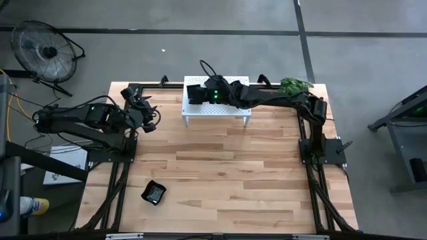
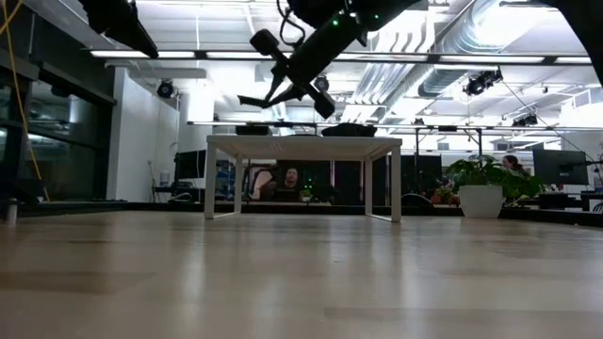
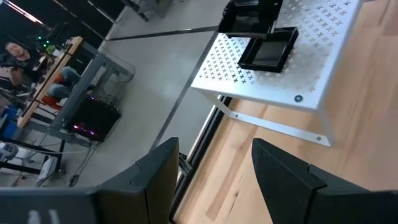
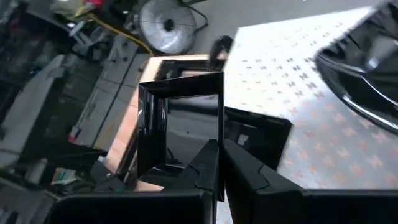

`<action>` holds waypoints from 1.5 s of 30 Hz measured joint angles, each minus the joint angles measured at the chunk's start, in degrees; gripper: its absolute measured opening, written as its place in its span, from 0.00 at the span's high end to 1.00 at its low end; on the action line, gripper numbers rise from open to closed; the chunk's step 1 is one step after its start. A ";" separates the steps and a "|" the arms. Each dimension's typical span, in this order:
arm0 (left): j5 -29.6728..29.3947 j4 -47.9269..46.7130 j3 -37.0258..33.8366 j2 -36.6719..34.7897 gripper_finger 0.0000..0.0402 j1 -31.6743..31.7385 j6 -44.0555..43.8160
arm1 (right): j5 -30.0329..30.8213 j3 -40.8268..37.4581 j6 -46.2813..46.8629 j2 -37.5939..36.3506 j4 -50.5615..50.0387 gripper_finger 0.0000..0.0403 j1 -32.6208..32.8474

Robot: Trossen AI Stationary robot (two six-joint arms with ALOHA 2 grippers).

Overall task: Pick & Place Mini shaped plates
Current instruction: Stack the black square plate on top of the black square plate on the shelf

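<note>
Black dish on table: one small plate (image 1: pixel 154 193) lies alone on the wooden table (image 1: pixel 220 167), well apart from both arms and nearer to the left arm's side.
Left gripper: the left gripper (image 1: pixel 148 115) hangs with its fingers partly open and empty, beside the left end of the white stand (image 1: pixel 215 113); a square plate (image 3: pixel 268 49) on the stand lies ahead of it.
Right gripper: the right gripper (image 4: pixel 221 163) is closed on the rim of a square plate (image 4: pixel 180 121), held just above the stand.
Key relation: the held plate is tilted over the stand's left half; other plates lie directly under and beside it.
Nearer arm: right arm, judged for the placing.
</note>
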 joint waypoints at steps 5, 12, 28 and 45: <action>1.29 0.00 0.00 -0.15 0.51 0.00 -0.03 | 2.37 0.00 4.70 0.01 -5.01 0.97 0.00; 1.54 0.02 0.00 -0.15 0.51 0.00 -0.12 | 6.08 0.02 7.09 0.03 -4.98 0.97 1.39; 2.54 -0.05 0.00 -0.31 0.51 0.00 -1.34 | 5.40 0.00 9.36 2.98 -3.46 0.97 2.21; 2.62 -0.43 0.00 -0.28 0.51 -0.02 -1.34 | 1.86 0.02 2.69 2.61 -2.02 0.97 1.48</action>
